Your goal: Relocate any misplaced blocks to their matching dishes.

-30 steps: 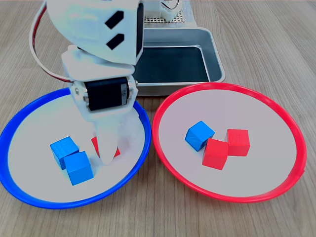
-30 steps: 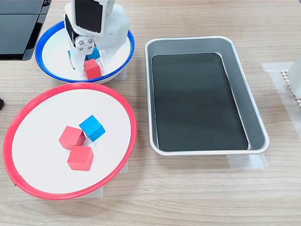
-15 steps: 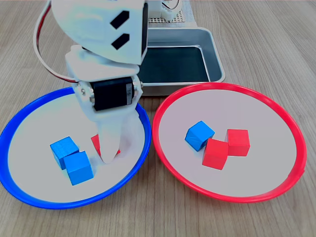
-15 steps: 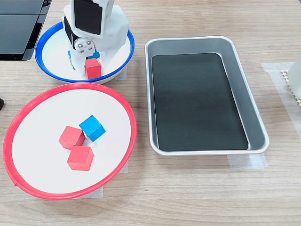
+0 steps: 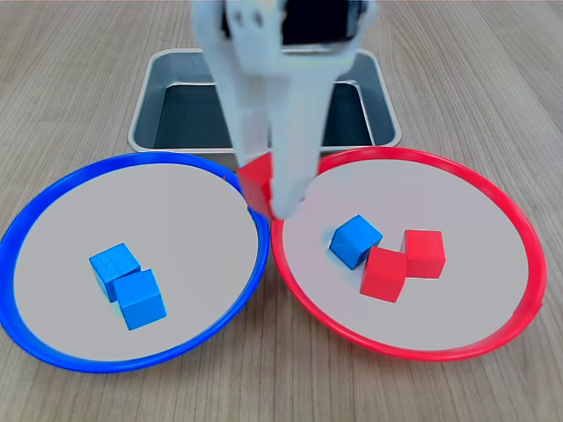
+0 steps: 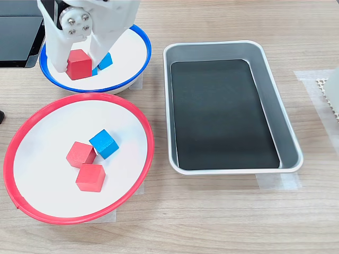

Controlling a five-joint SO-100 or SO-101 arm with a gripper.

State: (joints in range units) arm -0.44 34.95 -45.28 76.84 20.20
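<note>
A: Red cube (image 6: 78,64) is now off the blue-rimmed dish (image 6: 139,67), clamped between the fingers of the gripper (image 6: 79,66); half a second ago it sat on the dish floor.

B: So transfer is under way. Misplaced blue cube (image 5: 355,241) remains in the red-rimmed dish (image 5: 493,198).

A: First exterior view puts the lifted cube over the gap between both rims. Second exterior view shows the grip itself.

Lighting: bright, even, diffuse, casting only faint shadows. Arm (image 5: 281,79) showing motion blur in the first exterior view; the rest staying sharp.
</note>
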